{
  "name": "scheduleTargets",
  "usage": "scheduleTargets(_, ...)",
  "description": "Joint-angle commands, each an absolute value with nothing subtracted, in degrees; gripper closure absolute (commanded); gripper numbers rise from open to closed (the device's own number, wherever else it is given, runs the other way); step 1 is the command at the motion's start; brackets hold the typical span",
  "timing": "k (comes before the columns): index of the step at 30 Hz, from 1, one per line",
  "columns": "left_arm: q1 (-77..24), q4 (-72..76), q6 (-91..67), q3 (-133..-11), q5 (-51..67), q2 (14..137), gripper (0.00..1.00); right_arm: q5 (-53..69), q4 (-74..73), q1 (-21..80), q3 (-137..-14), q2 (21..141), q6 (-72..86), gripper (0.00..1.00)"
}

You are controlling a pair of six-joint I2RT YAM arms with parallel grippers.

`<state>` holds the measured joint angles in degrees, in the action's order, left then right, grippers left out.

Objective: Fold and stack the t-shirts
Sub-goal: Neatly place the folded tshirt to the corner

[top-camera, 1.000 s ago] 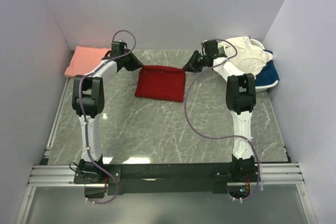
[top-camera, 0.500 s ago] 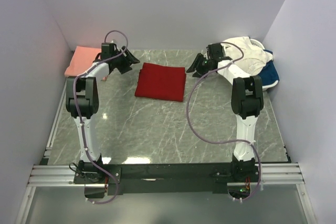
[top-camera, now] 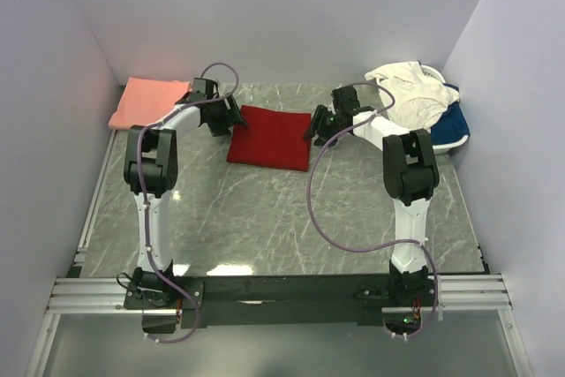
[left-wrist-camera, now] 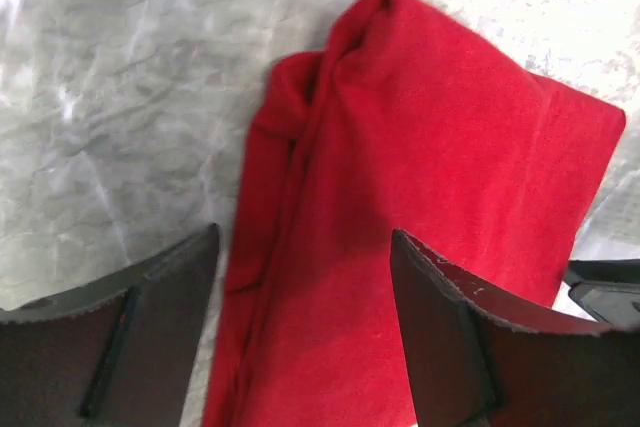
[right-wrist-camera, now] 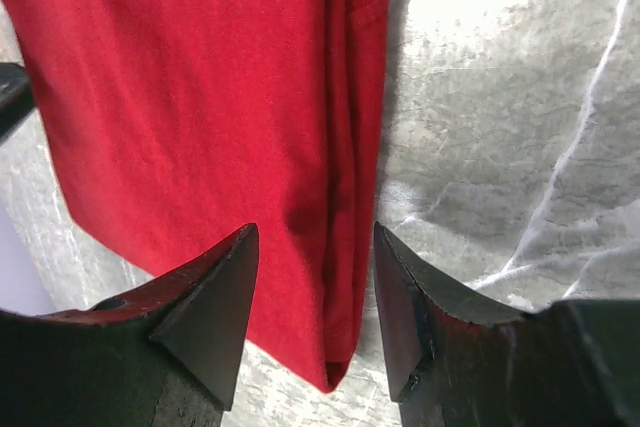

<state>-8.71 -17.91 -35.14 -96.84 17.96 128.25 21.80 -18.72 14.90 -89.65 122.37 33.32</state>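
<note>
The deep red t-shirt (top-camera: 269, 137) lies folded into a flat rectangle on the marble table, toward the back. My left gripper (top-camera: 231, 117) is open at its left edge; in the left wrist view the jaws (left-wrist-camera: 305, 232) straddle the bunched folded edge of the red t-shirt (left-wrist-camera: 440, 167). At the right edge my right gripper (top-camera: 313, 124) is open too. The right wrist view shows it (right-wrist-camera: 316, 227) straddling that layered edge of the red t-shirt (right-wrist-camera: 180, 97). Neither gripper pinches cloth. A salmon pink t-shirt (top-camera: 148, 99) lies folded at the back left.
A cream-white t-shirt (top-camera: 408, 90) and a blue one (top-camera: 452, 126) are heaped at the back right, over a white basket rim (top-camera: 433, 70). Walls close in the table (top-camera: 265, 218) on the left, back and right. Purple cables loop off both arms.
Both grippers opened and let go of the red t-shirt's back corners, drew apart, then came back in to its left and right edges. The shirt now lies flat.
</note>
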Motion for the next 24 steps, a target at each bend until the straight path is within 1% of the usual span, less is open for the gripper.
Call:
scheduleTargets(1, -10.37, -23.2, -30.85, -100.1, 13.19, 129.46, 0.25, 19.78, -16.79, 15.64, -88.6, 121.2, 32.52, 0.43)
scheduleTargets(5, -12.12, -25.22, -30.24, -100.81, 10.03, 130.08, 0.28, 19.16, -16.0, 15.82, -86.84, 120.85, 32.78, 0.43)
scheduleTargets(7, -13.18, -26.53, -29.97, -101.42, 8.01, 130.43, 0.38, 19.07, -15.65, 16.08, -86.4, 120.5, 33.13, 0.43)
scheduleTargets(8, -13.53, -27.15, -29.88, -102.03, 7.3, 130.69, 0.48, 19.07, -15.38, 16.26, -85.61, 119.98, 33.31, 0.44)
scheduleTargets(10, -14.84, -28.73, -29.53, -102.65, 4.4, 130.96, 0.56, 18.99, -14.68, 16.52, -84.64, 119.1, 33.75, 0.44)
scheduleTargets(11, -15.29, -29.18, -29.36, -103.35, 3.61, 131.13, 0.68, 18.98, -14.42, 16.78, -83.51, 118.05, 33.92, 0.44)
scheduleTargets(13, -16.52, -30.84, -29.27, -104.23, 0.45, 131.48, 0.79, 18.55, -14.07, 17.4, -82.36, 116.73, 34.45, 0.44)
scheduleTargets(14, -16.87, -31.55, -29.09, -105.37, 0.18, 131.75, 0.91, 17.85, -13.89, 17.92, -80.7, 115.07, 34.71, 0.44)
scheduleTargets(15, -17.22, -32.25, -29.0, -106.08, -3.13, 131.84, 0.97, 17.49, -13.36, 18.28, -79.55, 114.0, 35.33, 0.44)
scheduleTargets(16, -17.75, -34.17, -29.09, -106.78, -4.9, 131.92, 0.99, 17.32, -12.4, 18.63, -77.19, 112.86, 35.77, 0.44)
scheduleTargets(21, -17.75, -40.68, -26.47, -113.46, -15.8, 132.28, 1.0, 14.95, -9.67, 22.31, -69.53, 104.16, 37.18, 0.44)
scheduleTargets(22, -17.75, -41.39, -25.59, -114.51, -20.26, 132.28, 1.0, 14.77, -8.97, 23.02, -67.17, 103.02, 37.44, 0.44)
scheduleTargets(24, -17.58, -43.49, -22.87, -117.5, -25.11, 132.28, 1.0, 14.42, -8.35, 24.77, -64.96, 100.03, 37.62, 0.44)
